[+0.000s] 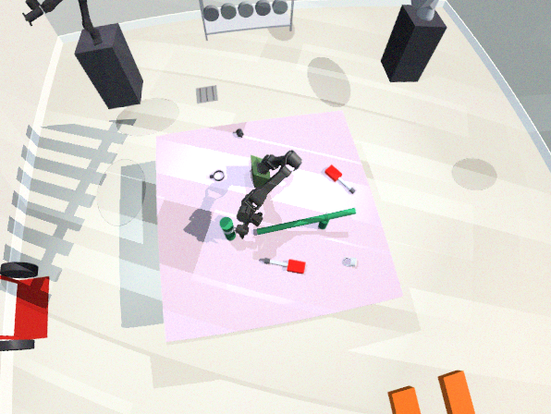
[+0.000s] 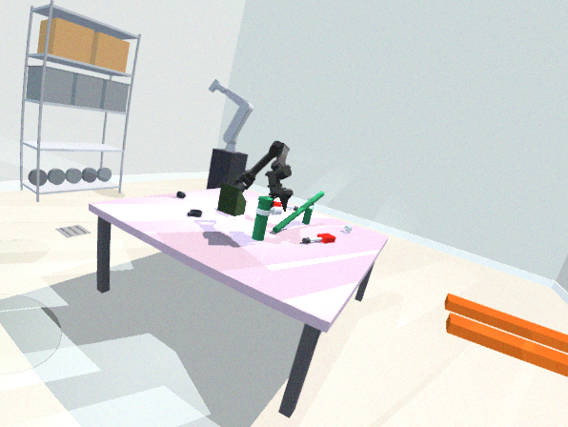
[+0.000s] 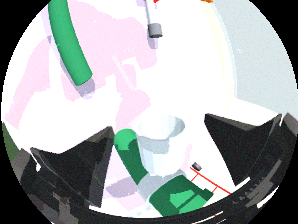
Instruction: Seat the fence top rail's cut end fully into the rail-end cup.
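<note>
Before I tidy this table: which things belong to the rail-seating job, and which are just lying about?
Job:
- green top rail
- big green post
- short loop-cap post
- open gripper

Lying about:
- two red-handled tools
- black ring
- small grey cup
- small dark knob
</note>
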Action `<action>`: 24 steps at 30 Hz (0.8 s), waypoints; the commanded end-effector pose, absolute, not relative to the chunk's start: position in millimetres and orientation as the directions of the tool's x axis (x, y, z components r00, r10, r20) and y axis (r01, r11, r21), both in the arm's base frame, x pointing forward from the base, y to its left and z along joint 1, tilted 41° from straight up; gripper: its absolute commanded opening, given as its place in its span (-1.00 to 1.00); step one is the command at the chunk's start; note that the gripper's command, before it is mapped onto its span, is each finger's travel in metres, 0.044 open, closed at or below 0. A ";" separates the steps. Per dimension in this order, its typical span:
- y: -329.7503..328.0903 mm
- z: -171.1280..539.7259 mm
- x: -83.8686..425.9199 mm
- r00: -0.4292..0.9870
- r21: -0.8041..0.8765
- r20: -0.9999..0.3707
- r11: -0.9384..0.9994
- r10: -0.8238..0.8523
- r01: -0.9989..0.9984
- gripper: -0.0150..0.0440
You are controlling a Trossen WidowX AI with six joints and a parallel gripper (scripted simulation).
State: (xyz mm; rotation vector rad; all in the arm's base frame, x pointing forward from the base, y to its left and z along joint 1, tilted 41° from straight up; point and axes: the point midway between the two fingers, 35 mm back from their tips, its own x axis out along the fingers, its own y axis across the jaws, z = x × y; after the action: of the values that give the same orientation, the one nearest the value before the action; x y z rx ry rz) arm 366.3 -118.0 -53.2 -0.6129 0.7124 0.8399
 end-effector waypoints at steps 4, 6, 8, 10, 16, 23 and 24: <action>-112.2 -64.2 370.8 0.468 -0.196 -0.766 0.533 0.442 -0.823 1.00; -110.5 -66.7 372.2 0.468 -0.196 -0.766 0.533 0.442 -0.823 1.00; -108.8 -69.1 373.5 0.468 -0.196 -0.765 0.533 0.442 -0.823 1.00; -107.7 -70.7 374.3 0.468 -0.196 -0.765 0.533 0.442 -0.823 1.00; -107.6 -70.9 374.5 0.468 -0.196 -0.765 0.533 0.442 -0.823 0.56; -107.6 -70.9 374.5 0.468 -0.196 -0.765 0.533 0.442 -0.823 -0.07; -107.6 -70.9 374.5 0.468 -0.196 -0.765 0.533 0.442 -0.823 -0.16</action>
State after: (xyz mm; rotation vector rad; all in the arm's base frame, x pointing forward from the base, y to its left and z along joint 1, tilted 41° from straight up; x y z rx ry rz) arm 374.9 -107.2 -69.9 -0.6107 0.7106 0.8407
